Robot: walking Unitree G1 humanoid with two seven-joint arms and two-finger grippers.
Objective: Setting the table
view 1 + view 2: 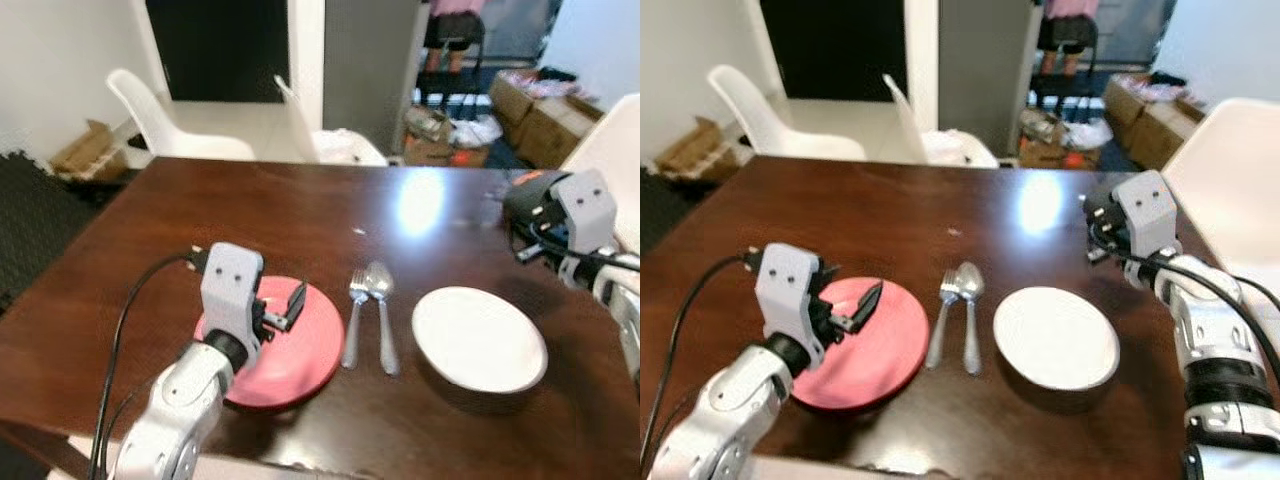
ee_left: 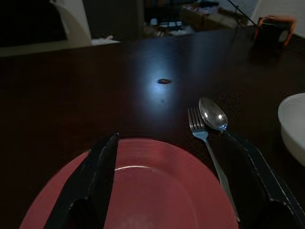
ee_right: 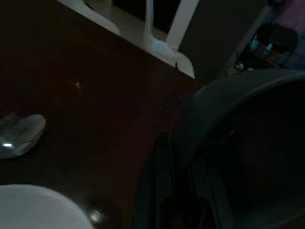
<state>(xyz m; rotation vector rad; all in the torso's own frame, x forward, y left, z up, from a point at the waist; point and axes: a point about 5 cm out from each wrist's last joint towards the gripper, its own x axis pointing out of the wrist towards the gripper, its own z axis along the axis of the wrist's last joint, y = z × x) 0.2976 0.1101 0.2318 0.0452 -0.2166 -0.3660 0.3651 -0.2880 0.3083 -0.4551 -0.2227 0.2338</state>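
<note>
Dark wooden table (image 1: 250, 215), right gripper (image 1: 1102, 228) clamped on a black mug (image 3: 248, 143).
Left gripper (image 1: 285, 308) spread above the red plate (image 1: 305, 355); fork (image 1: 354, 320), spoon (image 1: 383, 312), white bowl (image 1: 480, 338) just beyond. Mug looks rigid, slick: rim grip.

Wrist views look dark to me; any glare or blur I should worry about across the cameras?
Left wrist view: dim, but the red plate, fork and spoon are readable, with a faint glare patch on the table. Right wrist view: very dark and soft, a black object close to the lens. Eye views: bright, slightly soft, window glare beyond the white bowl.
</note>
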